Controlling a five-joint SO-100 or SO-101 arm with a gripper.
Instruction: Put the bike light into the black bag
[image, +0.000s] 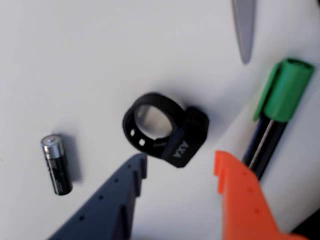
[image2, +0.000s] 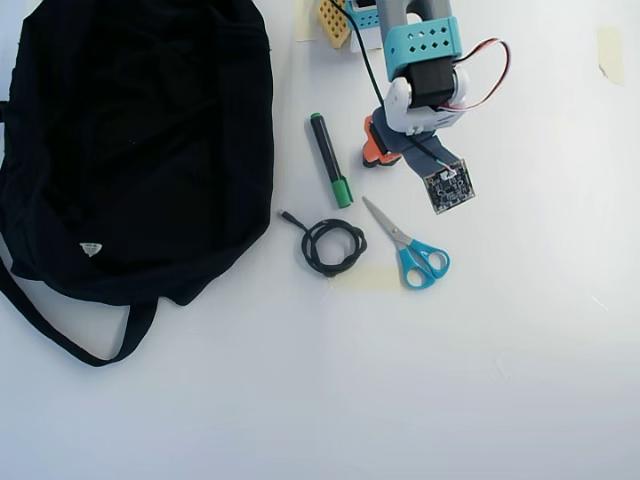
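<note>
In the wrist view the bike light, a small black chunky body with white lettering and a ring-shaped strap loop, lies on the white table just ahead of my gripper. The gripper is open and empty. Its dark blue finger is at the lower left and its orange finger at the lower right, with the light between and just beyond their tips. In the overhead view the arm hides the light. The large black bag lies at the left, apart from the arm.
A battery lies left of the light. A green-capped marker lies to the right in the wrist view. A scissor blade tip points in from the top. The overhead view shows blue-handled scissors and a coiled black cable.
</note>
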